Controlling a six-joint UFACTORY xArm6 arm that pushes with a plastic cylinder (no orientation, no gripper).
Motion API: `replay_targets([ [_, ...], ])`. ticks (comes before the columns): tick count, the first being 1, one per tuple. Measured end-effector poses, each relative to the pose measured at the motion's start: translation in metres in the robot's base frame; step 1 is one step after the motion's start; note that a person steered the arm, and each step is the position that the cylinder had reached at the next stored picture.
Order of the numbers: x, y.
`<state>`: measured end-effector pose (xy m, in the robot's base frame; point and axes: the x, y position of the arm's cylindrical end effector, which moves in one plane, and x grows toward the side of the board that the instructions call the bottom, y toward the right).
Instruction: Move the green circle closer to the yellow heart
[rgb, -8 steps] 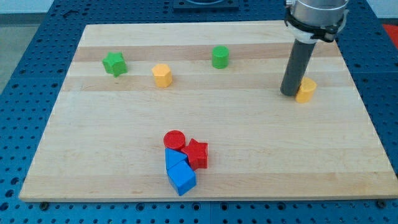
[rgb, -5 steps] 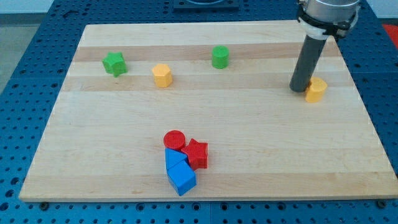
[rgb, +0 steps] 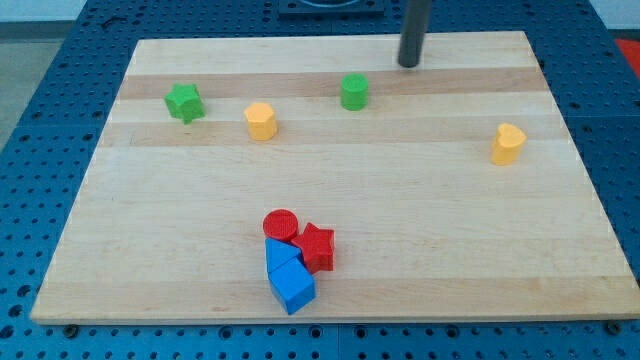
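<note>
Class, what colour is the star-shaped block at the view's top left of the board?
Green: the green star, clearest in the camera view.

Lighting: bright, even, diffuse overhead. Shadows: short, soft, beneath the blocks. Glare: faint sheen on the pale wooden board (rgb: 330, 190). Focus: sharp throughout; my tip (rgb: 409, 65) slightly motion-blurred. Edge distortion: negligible.

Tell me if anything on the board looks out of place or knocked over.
Nothing stands out. Only the red circle, red star and two blue blocks huddle touching near the view's bottom; my tip touches nothing.
</note>
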<state>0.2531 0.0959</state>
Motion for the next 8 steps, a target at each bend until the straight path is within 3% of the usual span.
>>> replay_targets([
  [2, 0.002, -0.099],
  [4, 0.047, -0.129],
  [8, 0.116, -0.014],
])
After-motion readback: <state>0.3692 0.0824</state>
